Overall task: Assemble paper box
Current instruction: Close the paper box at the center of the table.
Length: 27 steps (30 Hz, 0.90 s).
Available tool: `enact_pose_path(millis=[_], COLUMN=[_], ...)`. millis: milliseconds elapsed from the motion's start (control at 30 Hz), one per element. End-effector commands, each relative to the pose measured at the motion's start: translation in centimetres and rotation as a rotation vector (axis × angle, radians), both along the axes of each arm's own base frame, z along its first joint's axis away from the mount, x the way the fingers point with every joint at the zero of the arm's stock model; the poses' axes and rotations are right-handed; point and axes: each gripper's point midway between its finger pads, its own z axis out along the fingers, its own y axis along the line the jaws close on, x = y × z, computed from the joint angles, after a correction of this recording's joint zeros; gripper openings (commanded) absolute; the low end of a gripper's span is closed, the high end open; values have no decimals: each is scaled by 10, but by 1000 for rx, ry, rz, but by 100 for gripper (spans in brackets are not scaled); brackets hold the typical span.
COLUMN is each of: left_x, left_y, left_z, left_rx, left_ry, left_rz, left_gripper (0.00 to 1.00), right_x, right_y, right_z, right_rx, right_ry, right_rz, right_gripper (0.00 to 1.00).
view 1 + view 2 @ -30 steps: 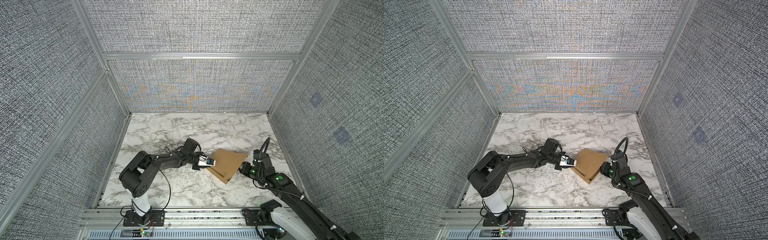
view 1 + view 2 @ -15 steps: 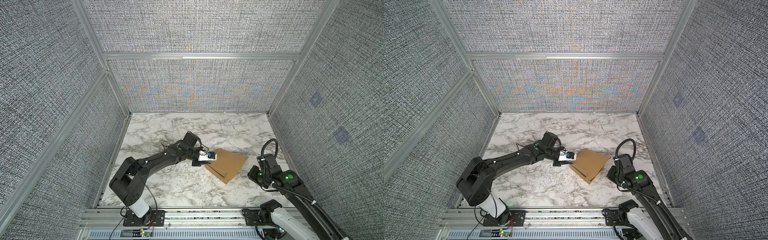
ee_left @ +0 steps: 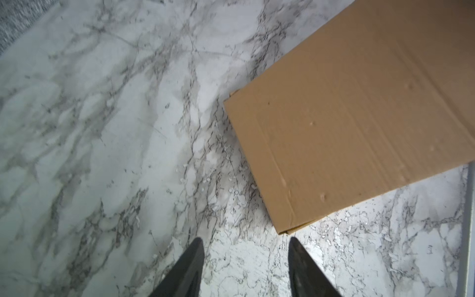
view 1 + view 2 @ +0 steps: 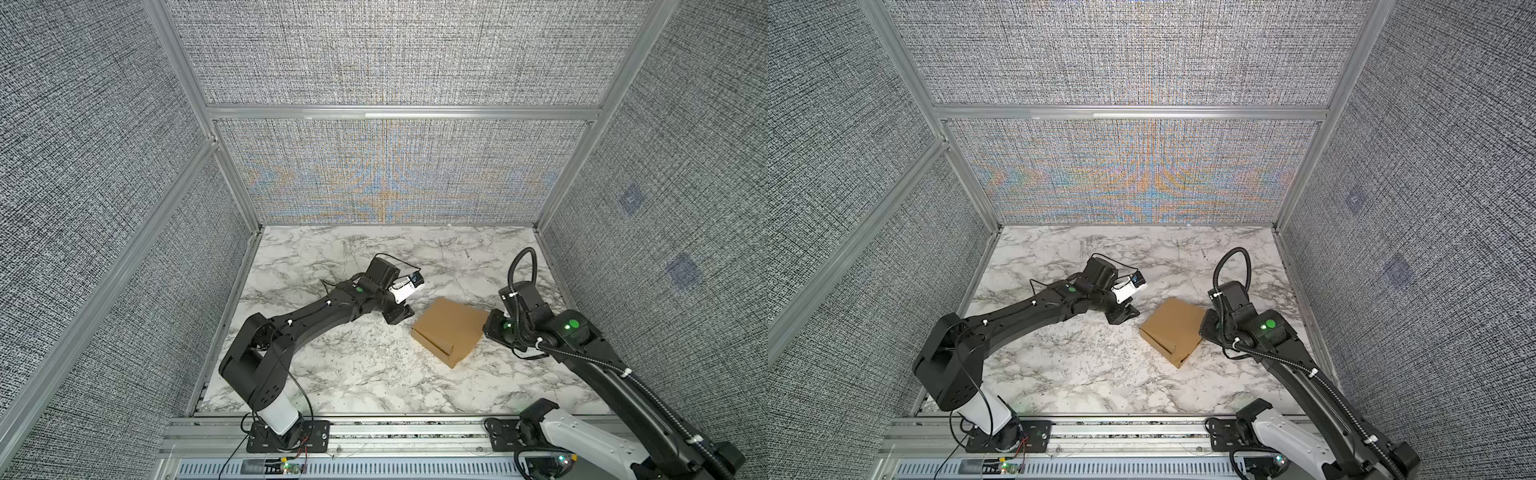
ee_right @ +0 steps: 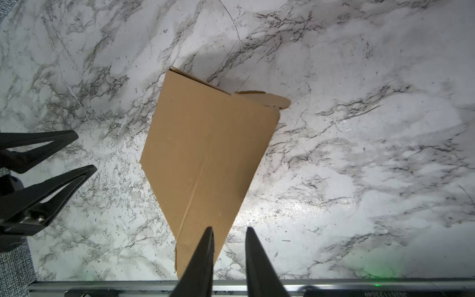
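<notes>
The paper box [image 4: 451, 330] lies folded on the marble counter [image 4: 353, 374], right of centre and toward the near side, turned corner-on between the two arms. Its top panel is down. In the right wrist view a rounded tab [image 5: 272, 100] sticks out loose at one corner, so I judge the box not fully locked.

The left end effector [image 3: 245, 241] hangs just left of the box, clear of the cardboard, its fingers apart with only counter between them. The right end effector [image 5: 229, 228] sits at the box's right corner. Its fingers are a narrow gap apart with bare counter showing in the gap, and nothing is clamped.

With nothing bracing the left side, a push from the right would likely slide the light box over the smooth counter rather than seat the tab. A finger catching the loose tab could crease it or lift the lid.

In both top views the right wrist covers its own fingertips. Whether a right finger touches the corner I cannot tell. The box's inside is hidden, and the left wrist view cuts the box off.
</notes>
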Motion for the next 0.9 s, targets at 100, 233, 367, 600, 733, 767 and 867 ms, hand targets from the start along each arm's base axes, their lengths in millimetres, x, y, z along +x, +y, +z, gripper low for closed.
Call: enact_pose_path(millis=[100, 233, 367, 600, 733, 767, 867], left_x=[9, 17, 23, 20, 15, 14, 12], left_y=[-9, -13, -16, -32, -36, -36, -36], left_z=[-3, 0, -2, -8, -17, -19, -29], left_rx=[-47, -28, 0, 40, 80, 83, 93], left_ry=[26, 5, 0, -19, -42, -43, -42], left_rz=[58, 61, 72, 50, 28, 26, 25], left_gripper=[64, 99, 99, 99, 99, 99, 99], right_x=[5, 7, 8, 7, 4, 4, 5], right_y=[2, 8, 11, 9, 12, 14, 14], right_z=[-24, -32, -43, -53, -62, -63, -66], right_rx=[33, 55, 56, 53, 87, 96, 96], right_ry=[-23, -9, 17, 28, 39, 38, 31], right_rz=[-38, -31, -22, -21, -31, -25, -24], right_gripper=[23, 23, 23, 23, 23, 23, 23])
